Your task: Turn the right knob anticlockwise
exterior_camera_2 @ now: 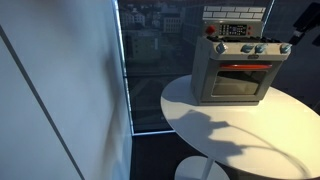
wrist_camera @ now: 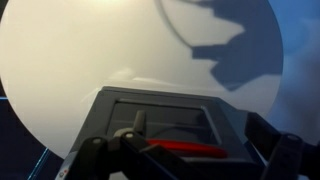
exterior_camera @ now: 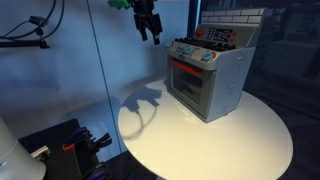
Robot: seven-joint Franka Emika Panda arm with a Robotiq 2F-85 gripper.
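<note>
Jaws hang spread wide, well apart from the toy oven (exterior_camera: 208, 75).

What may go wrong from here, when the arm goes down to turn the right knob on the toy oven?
1. The knobs are small and sit close together in one row. The open gripper hangs high above them, so it may land on the wrong knob.
2. The toy oven seems only to stand on the round table, so a hard push or twist may slide or tip it.
</note>
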